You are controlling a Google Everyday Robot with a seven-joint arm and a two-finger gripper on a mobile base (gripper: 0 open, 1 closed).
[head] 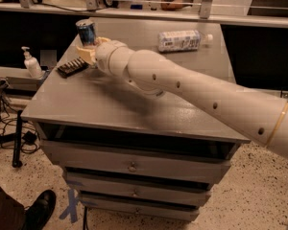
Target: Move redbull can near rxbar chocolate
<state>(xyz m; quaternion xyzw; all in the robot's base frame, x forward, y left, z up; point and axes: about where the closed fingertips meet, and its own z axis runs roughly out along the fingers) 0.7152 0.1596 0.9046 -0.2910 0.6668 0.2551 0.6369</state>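
As the hand [89, 52] clasped the redbull can [86, 31] beside the rxbar chocolate [73, 67] at the table's [96, 107] left edge, only release seemed left.

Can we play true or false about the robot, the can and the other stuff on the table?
1. The gripper holds the redbull can. True.
2. The rxbar chocolate lies by the right edge. False: it lies near the left edge of the table, just beside the gripper.
3. The clear bottle stands upright. False: it lies on its side.
4. The redbull can is upright. True.
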